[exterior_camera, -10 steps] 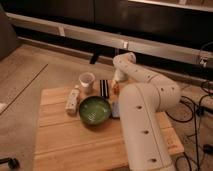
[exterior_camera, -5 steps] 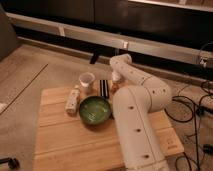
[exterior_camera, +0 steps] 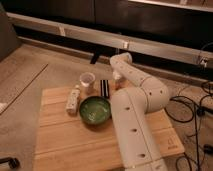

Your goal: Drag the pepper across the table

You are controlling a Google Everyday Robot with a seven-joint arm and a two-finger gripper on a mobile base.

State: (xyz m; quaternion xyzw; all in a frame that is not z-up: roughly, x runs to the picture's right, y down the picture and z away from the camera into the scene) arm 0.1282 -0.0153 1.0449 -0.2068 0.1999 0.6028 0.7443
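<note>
My gripper (exterior_camera: 118, 79) hangs down over the far edge of the wooden table (exterior_camera: 60, 140), just right of the black rectangular block (exterior_camera: 104, 88). A small orange-red bit that looks like the pepper (exterior_camera: 121, 86) shows right under the gripper; the rest of it is hidden. My white arm (exterior_camera: 132, 125) rises from the near right and lies across the table's right half.
A green bowl (exterior_camera: 95, 109) sits mid-table against my arm. A pale cup (exterior_camera: 87, 80) stands at the far edge and a small white bottle (exterior_camera: 73, 99) lies left of the bowl. Cables (exterior_camera: 195, 107) trail on the floor to the right.
My arm has swung a little to the left over the table and now covers the blue pad beside the bowl. The gripper stays near the far edge by the black block.
</note>
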